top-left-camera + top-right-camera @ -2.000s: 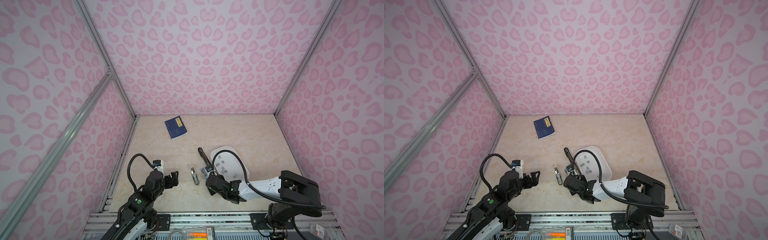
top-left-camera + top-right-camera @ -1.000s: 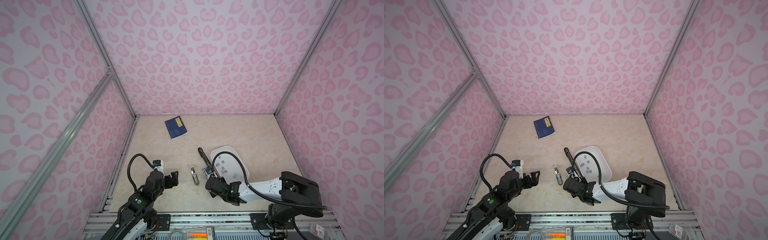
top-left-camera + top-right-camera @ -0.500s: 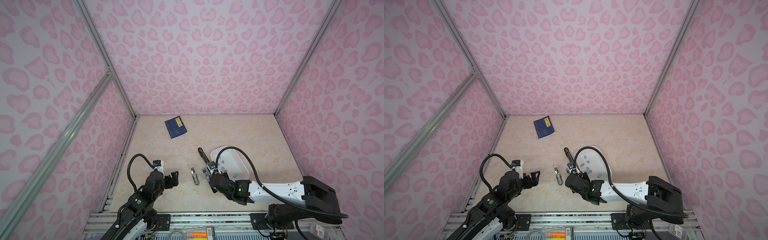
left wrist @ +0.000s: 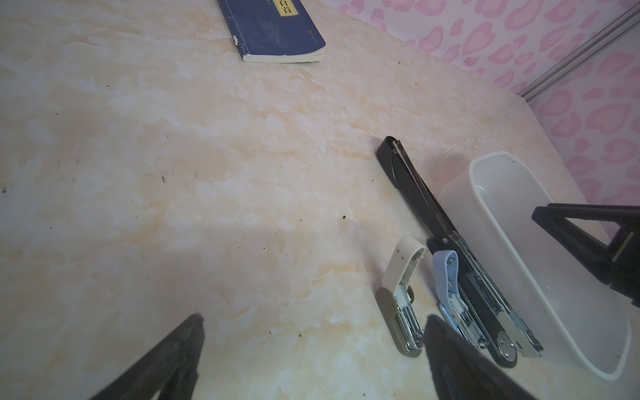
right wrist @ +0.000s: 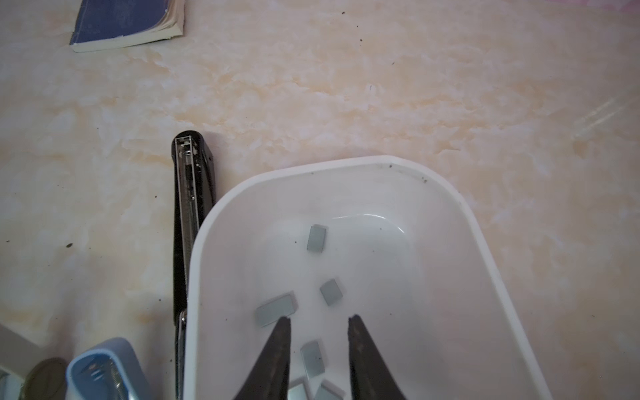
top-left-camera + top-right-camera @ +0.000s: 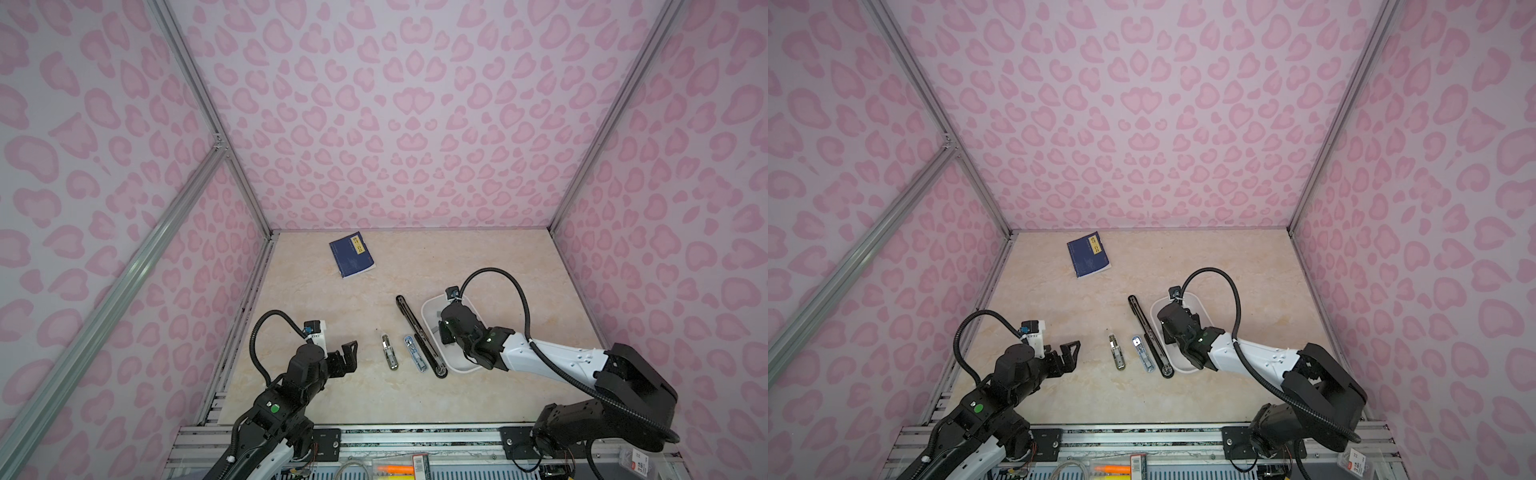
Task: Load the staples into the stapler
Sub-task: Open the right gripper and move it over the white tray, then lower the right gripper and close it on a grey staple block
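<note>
Three staplers lie side by side, flipped open: a long black stapler (image 6: pixel 417 332) (image 5: pixel 188 180), a blue stapler (image 6: pixel 414 353) (image 4: pixel 450 284) and a beige stapler (image 6: pixel 389 352) (image 4: pixel 398 287). Several staples (image 5: pixel 316 237) lie as small grey blocks in the white tray (image 6: pixel 428 309) (image 5: pixel 346 162) right of the black stapler. My right gripper (image 5: pixel 318 318) (image 6: pixel 1169 334) hangs over the tray, open by a narrow gap. One staple block (image 5: pixel 312 358) lies between its fingers, untouched. My left gripper (image 4: pixel 313 318) (image 6: pixel 351 355) stands wide open and empty, left of the beige stapler.
A blue book (image 6: pixel 351 254) (image 5: pixel 121 24) lies at the back left of the marble tabletop. Pink patterned walls close in the left, right and far sides. The tray's left rim stands close against the black stapler.
My right gripper has moved away from the table's front edge and further over the tray, and its arm has stretched out. The left arm has stayed put.
</note>
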